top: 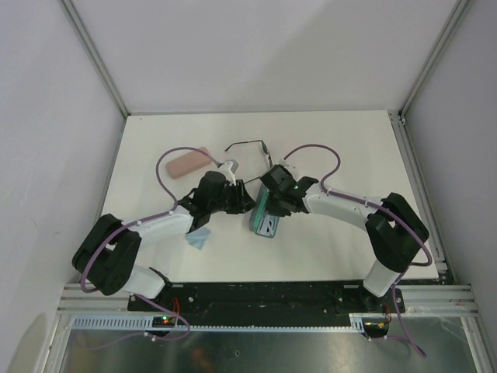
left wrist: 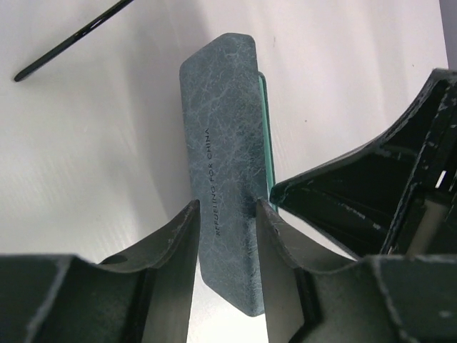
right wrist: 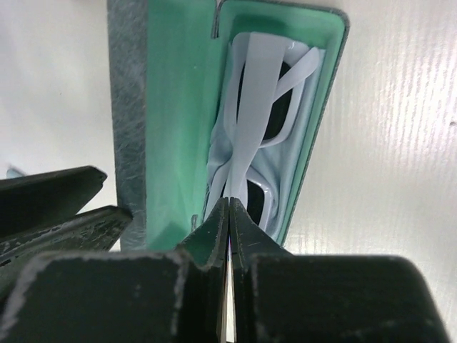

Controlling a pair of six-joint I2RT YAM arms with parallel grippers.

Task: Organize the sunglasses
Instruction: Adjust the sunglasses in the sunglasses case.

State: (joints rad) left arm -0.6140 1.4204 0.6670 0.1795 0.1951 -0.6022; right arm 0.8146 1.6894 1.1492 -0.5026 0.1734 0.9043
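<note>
The left gripper [left wrist: 227,214] is partly open at the open blue-grey case lid [left wrist: 218,107], the right gripper [right wrist: 228,209] pressed together over the seated white sunglasses [right wrist: 265,86]: a slipped lid would shut onto that gripper.

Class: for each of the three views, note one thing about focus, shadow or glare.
Top external: soft, even light, faint shadows on the table. Left wrist: blue-grey case lettering sharp, soft shadow beside it. Right wrist: white sunglasses bright and clear, right gripper's fingers dark in front.

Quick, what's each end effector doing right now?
Left end effector: partly open, closing at the open blue-grey marbled hard case.
Right end effector: closed beside the chunky white plastic sunglasses; grip unclear.
</note>
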